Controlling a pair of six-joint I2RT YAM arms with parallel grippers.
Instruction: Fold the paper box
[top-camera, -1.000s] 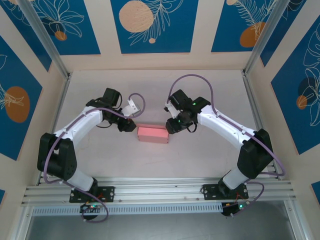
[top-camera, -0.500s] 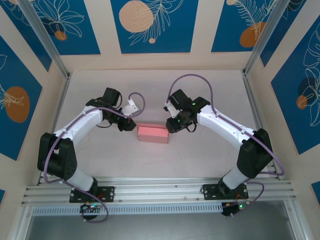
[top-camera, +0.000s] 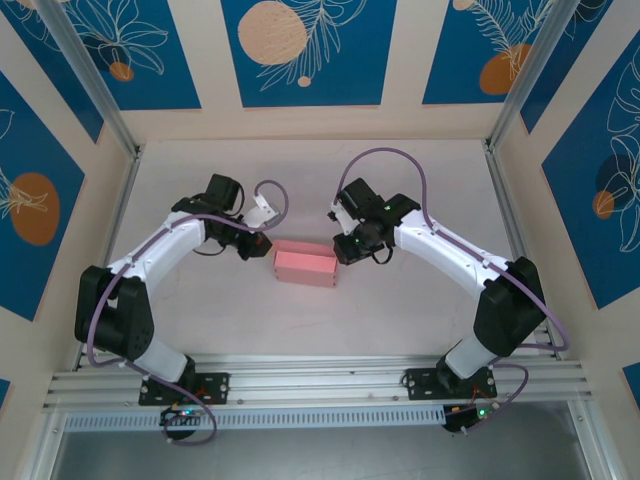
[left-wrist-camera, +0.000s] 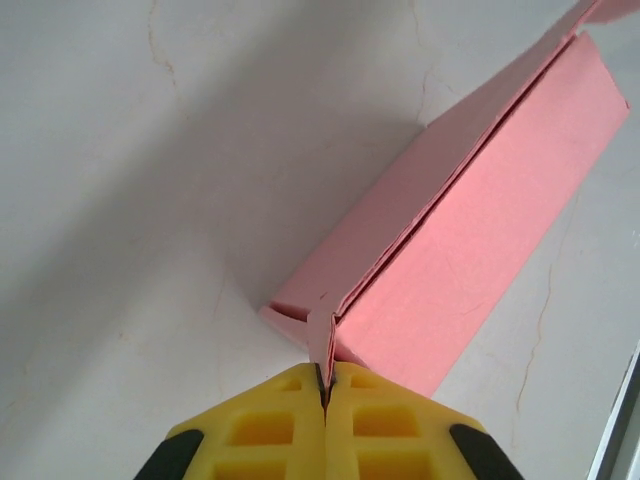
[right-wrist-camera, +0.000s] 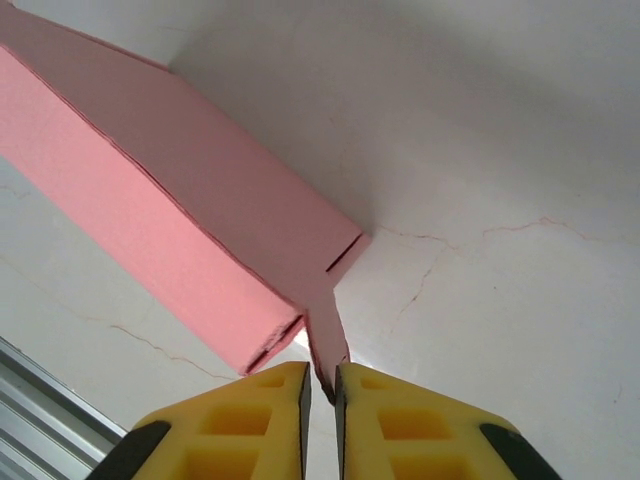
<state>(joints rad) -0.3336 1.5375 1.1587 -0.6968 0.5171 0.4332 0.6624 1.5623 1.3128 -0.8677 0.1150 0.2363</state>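
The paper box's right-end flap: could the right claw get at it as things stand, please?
Probably yes: that flap of the paper box sits between the fingers of the right claw, nothing in the way.

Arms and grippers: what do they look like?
The left arm and right arm have white shells, black joints and bases, each with a looping purple cable. Small green lights glow at the right wrist. The left gripper and right gripper have yellow pads with square pockets.

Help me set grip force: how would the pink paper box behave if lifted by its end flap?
Probably floppy: the paper box is thin card, so the flap pinched in the left gripper would likely bend first. It looks light, so a push should slide it. Flat sides: unlikely to roll.
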